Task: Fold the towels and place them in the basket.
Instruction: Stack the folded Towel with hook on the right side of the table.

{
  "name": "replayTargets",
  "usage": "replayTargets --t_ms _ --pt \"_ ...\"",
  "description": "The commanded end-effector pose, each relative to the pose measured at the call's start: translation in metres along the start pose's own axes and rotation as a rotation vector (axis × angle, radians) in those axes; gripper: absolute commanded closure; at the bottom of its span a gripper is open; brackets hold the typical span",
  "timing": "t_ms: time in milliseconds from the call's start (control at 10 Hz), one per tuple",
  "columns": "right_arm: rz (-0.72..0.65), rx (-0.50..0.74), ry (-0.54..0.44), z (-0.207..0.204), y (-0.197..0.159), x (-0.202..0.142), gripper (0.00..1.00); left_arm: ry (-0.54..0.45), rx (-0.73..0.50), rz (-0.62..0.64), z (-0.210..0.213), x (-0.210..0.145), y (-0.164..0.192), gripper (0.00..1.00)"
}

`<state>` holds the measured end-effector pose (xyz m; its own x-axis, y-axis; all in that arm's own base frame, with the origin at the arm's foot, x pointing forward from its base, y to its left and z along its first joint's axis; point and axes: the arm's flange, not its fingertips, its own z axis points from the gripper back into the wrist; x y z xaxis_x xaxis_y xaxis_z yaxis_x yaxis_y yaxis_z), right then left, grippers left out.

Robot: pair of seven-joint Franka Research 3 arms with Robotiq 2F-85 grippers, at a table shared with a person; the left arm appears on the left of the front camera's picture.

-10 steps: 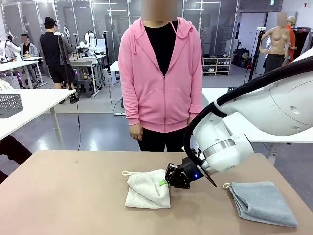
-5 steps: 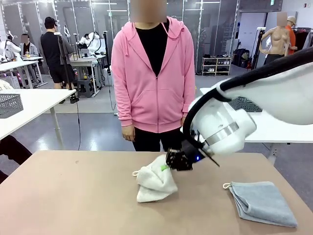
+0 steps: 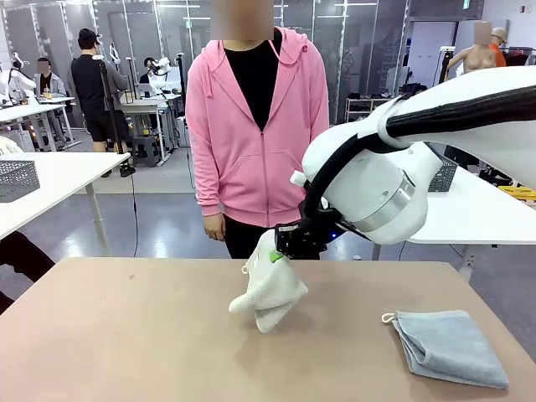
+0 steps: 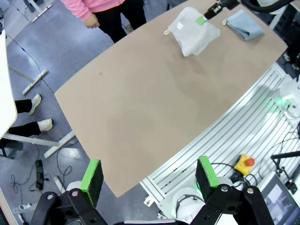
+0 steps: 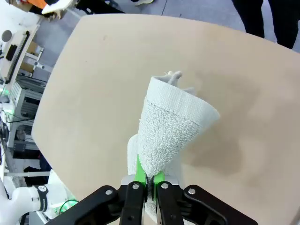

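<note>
Right pincer [image 3: 276,255], jaws pinched together on a corner of the cream-white towel [image 3: 270,291], holds it lifted above the middle of the surface [image 3: 126,335], toward the far edge. The towel hangs below the pincer in a loose folded bundle, its lower end close over the surface; whether it touches cannot be told. In the right wrist view the green pads [image 5: 139,169] clamp the terry cloth [image 5: 173,126], which fans out away from them, a small loop at its far tip.

Pale blue-grey towel [image 3: 450,345], folded, lies flat near the surface's right edge, toward the near right corner, well apart from the lifted towel; its white loop [image 3: 389,317] points toward the middle.

Left pincer [image 4: 150,176], seen in its own wrist view, stands high off the surface's edge with jaws spread wide and nothing between them.

A person in a pink hooded jacket [image 3: 255,134] stands at the far edge, arms down.
</note>
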<state>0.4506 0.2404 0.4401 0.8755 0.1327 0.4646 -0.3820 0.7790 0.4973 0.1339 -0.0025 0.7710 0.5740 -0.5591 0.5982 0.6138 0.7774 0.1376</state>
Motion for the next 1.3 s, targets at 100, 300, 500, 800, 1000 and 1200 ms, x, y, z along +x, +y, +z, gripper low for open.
replayTargets --t_ms 100,300,500,800,1000,1200 --pt "-0.123 0.028 0.002 0.046 -0.021 -0.02 0.93 -0.005 -0.001 -0.009 0.003 0.0 -0.002 0.0" --pt "-0.173 0.044 -0.006 0.094 -0.037 -0.04 0.93 -0.005 -0.001 -0.009 0.003 0.0 -0.002 0.0" --pt "-0.241 0.054 0.003 0.139 -0.062 -0.053 0.93 -0.005 -0.001 -0.009 0.003 0.0 -0.002 0.0" --pt "-0.297 0.06 0.033 0.183 -0.114 -0.072 0.93 -0.005 -0.001 -0.009 0.003 0.0 -0.002 0.0" --pt "-0.318 0.08 0.049 0.193 -0.16 -0.081 0.93 -0.005 -0.001 -0.009 0.003 0.0 -0.002 0.0" --pt "-0.25 0.081 0.057 0.198 -0.192 -0.087 0.93 -0.005 -0.001 -0.009 0.003 0.0 -0.002 0.0"
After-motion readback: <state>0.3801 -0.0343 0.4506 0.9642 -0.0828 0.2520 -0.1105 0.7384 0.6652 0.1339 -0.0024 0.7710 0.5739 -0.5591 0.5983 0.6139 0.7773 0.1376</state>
